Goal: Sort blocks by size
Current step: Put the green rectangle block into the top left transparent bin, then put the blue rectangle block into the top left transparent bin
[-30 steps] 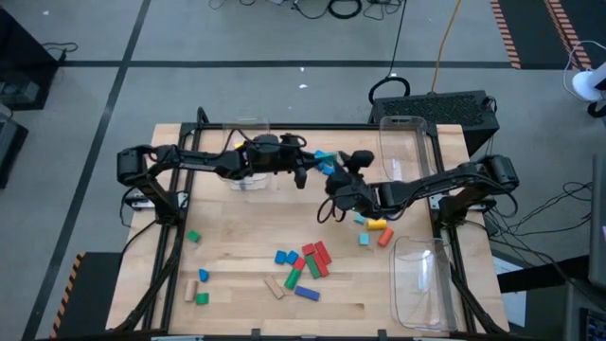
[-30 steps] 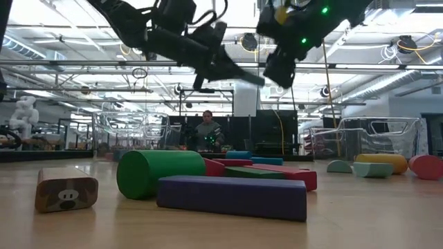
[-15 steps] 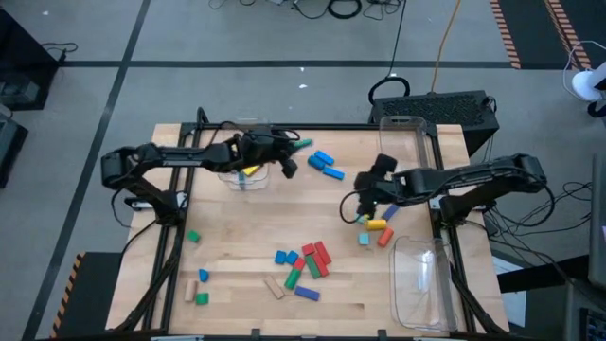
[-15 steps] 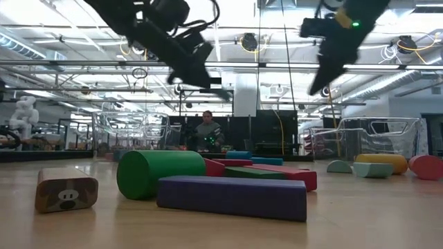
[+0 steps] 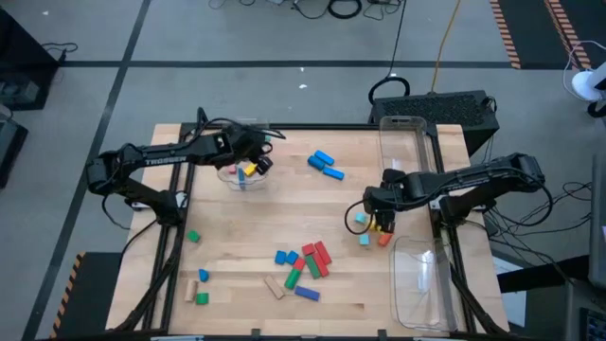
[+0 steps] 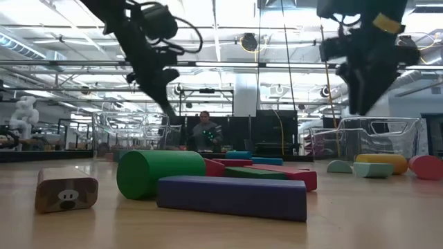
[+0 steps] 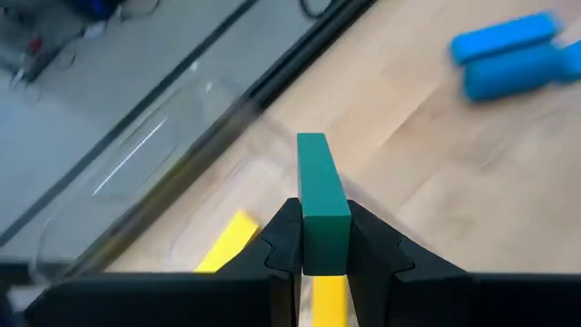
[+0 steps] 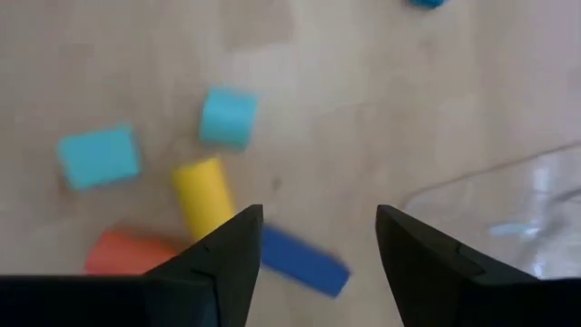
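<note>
Green bar block (image 7: 321, 204) sits clamped in the left gripper (image 7: 323, 238) over the small clear bin (image 5: 242, 175) upper left, while the right gripper (image 8: 316, 238), jaws apart, hovers over blocks (image 5: 371, 227) at right; the left arm reads TROSSEN.

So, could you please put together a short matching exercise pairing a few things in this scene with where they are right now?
Things:
1. green block
2. yellow cylinder
3. two light-blue bars
4. dark-blue bar

Places:
A. lying below the open right gripper
B. nearest the low camera, in front of the green cylinder
C. clamped in the left gripper
D. on the table's far middle

Pairs: 1-C, 2-A, 3-D, 4-B
</note>
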Robot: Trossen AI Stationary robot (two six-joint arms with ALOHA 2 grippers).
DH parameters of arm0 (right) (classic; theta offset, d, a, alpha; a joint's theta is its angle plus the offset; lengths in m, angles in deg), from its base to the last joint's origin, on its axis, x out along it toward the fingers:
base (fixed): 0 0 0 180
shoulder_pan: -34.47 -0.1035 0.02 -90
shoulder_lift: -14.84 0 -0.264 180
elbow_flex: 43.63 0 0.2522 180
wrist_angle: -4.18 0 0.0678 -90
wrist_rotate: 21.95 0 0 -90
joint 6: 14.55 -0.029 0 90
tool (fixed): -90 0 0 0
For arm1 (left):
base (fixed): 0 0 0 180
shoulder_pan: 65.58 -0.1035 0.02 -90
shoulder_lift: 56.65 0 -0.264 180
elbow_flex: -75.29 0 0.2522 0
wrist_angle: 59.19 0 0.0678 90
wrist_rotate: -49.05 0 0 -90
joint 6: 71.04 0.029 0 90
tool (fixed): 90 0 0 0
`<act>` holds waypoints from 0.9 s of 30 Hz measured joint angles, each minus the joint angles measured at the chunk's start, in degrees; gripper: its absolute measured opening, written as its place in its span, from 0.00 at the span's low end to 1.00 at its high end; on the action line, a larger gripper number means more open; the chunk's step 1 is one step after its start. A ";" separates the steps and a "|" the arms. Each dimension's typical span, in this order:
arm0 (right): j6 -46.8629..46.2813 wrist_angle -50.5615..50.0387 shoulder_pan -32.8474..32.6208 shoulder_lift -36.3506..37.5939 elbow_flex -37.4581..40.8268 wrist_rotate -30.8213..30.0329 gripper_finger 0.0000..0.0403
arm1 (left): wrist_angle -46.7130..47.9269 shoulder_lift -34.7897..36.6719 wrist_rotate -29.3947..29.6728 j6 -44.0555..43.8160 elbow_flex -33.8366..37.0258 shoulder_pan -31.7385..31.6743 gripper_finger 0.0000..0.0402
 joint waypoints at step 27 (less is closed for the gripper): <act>4.30 4.46 -0.89 -0.71 7.37 8.82 0.48 | 12.63 0.63 -3.44 -0.17 0.00 -4.63 0.45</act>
